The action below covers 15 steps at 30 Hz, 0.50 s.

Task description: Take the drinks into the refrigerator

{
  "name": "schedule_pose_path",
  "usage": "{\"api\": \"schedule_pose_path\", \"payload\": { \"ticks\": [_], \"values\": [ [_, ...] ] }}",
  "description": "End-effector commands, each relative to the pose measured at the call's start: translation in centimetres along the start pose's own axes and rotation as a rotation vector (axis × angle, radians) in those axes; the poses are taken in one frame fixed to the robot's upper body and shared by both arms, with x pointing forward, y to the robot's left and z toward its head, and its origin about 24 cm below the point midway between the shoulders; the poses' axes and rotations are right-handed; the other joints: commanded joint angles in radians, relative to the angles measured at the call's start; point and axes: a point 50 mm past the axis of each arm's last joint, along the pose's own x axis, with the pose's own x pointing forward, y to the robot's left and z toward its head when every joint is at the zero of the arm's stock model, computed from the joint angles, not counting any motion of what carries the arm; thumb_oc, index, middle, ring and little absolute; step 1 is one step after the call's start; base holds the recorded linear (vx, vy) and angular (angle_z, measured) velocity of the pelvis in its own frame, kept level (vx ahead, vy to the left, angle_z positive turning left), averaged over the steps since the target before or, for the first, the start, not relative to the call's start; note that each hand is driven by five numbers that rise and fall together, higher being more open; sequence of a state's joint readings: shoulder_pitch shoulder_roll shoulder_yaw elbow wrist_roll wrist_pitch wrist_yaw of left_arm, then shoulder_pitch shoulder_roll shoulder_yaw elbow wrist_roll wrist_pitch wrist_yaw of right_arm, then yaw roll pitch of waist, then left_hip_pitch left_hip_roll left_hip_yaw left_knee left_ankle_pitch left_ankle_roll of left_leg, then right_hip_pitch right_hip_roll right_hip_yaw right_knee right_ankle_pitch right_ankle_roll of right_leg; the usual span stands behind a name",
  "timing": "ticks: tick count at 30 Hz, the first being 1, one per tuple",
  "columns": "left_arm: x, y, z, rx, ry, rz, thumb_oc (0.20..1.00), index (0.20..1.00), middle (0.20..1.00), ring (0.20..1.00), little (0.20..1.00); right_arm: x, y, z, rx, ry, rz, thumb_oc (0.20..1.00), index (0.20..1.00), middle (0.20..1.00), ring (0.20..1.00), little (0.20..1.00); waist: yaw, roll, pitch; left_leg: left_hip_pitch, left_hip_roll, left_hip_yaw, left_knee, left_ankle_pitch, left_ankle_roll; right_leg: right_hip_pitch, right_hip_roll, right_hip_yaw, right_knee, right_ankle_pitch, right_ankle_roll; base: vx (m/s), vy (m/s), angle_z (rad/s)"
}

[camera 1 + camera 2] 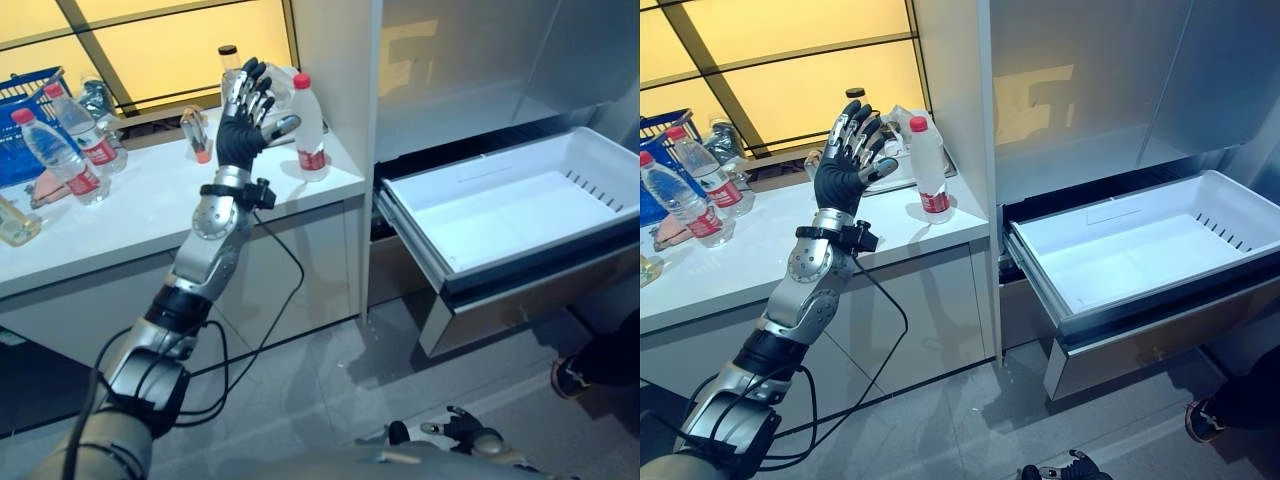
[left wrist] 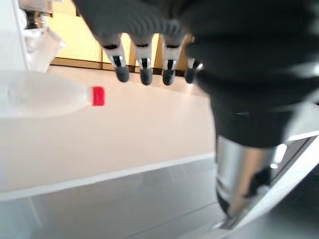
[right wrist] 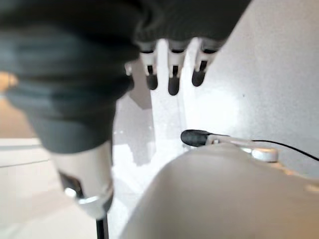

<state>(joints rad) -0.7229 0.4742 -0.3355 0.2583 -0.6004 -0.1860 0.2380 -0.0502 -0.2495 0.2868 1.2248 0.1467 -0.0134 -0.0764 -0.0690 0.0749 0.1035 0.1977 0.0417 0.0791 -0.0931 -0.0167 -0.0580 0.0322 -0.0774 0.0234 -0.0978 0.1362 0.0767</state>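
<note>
Left hand (image 1: 243, 118): raised over white counter (image 1: 150, 205), fingers spread, empty, just beside red-capped bottle (image 1: 306, 125).
Right hand (image 3: 169, 69): low, fingers straight, empty.
Freezer drawer (image 1: 520, 200): pulled out.

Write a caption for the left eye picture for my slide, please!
Robot's open left hand reaches toward a red-capped bottle on the white counter, beside the open refrigerator drawer.

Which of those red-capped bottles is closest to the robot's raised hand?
The white bottle standing alone near the counter's corner by the fridge, just beside the open left hand. The two clear bottles stand far off beside the blue basket.
</note>
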Motion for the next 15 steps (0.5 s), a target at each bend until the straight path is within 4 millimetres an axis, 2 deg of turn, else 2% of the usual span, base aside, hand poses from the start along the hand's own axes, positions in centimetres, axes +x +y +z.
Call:
{"api": "schedule_pose_path", "payload": {
  "ticks": [1,4,6,10,15],
  "values": [
    [4.6,1.1,3.3,0.177,-0.054,0.033,1.000,1.000,1.000,1.000,1.000,0.3,-0.3,2.0,-0.052,-0.043,-0.011,1.000,1.000,1.000,1.000,1.000,-0.033,-0.010,0.019,-0.061,-0.016,-0.080,0.010,-0.018,0.005,0.101,-0.004,0.007,0.011,-0.162,0.061,0.00,0.000,0.00],
    [5.3,2.2,2.4,0.252,0.021,0.064,1.000,1.000,1.000,1.000,1.000,0.3,-0.3,1.9,-0.056,-0.042,-0.009,1.000,1.000,1.000,1.000,1.000,-0.039,-0.006,0.020,-0.064,-0.015,-0.076,0.009,-0.016,0.005,0.095,-0.003,0.011,0.012,-0.159,0.062,0.00,0.000,0.00],
    [5.9,3.8,1.2,0.328,0.121,0.114,1.000,1.000,1.000,1.000,1.000,0.3,-0.4,1.9,-0.055,-0.041,-0.013,1.000,1.000,1.000,1.000,1.000,-0.049,-0.002,0.024,-0.069,-0.012,-0.068,0.010,-0.013,0.004,0.086,-0.003,0.017,0.013,-0.155,0.064,0.00,0.000,0.00],
    [5.8,5.7,-0.2,0.372,0.229,0.188,1.000,1.000,1.000,1.000,1.000,0.3,-0.4,1.9,-0.048,-0.040,-0.021,1.000,1.000,1.000,1.000,1.000,-0.060,0.000,0.034,-0.065,-0.009,-0.057,0.010,-0.022,0.004,0.083,0.000,0.025,0.015,-0.158,0.066,0.00,0.002,-0.13],
    [5.6,7.7,-0.5,0.417,0.281,0.258,1.000,1.000,1.000,1.000,1.000,0.3,-0.5,1.9,-0.039,-0.042,-0.031,1.000,1.000,1.000,1.000,1.000,-0.067,0.001,0.038,-0.070,-0.007,-0.046,0.011,-0.020,0.003,0.071,0.003,0.036,0.016,-0.153,0.067,0.00,0.000,-0.05]
  ]
}}
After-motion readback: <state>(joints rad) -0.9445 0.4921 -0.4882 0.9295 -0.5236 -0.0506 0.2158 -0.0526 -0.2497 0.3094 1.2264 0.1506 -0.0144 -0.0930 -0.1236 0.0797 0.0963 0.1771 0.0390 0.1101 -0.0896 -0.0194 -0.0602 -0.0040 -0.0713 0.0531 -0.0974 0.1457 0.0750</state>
